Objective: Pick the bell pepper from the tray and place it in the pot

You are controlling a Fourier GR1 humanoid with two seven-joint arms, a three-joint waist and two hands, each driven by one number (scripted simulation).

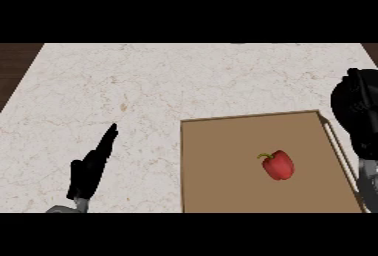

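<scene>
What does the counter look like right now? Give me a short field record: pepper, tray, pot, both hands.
bell pepper: red with green stem, lying on the tray, right of its middle, not held
tray: brown, flat, at the counter's lower right
pot: not in view
left hand: lower left, fingers straight, pointing up over the counter, holding nothing
right hand: at the right edge, beside the tray's far right corner, apart from the pepper; finger state unclear
task status: pepper not yet picked

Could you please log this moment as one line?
bell pepper: lying on tray, untouched | pot: not visible | left hand: open, over counter | right hand: by tray's right edge, fingers unclear
</scene>
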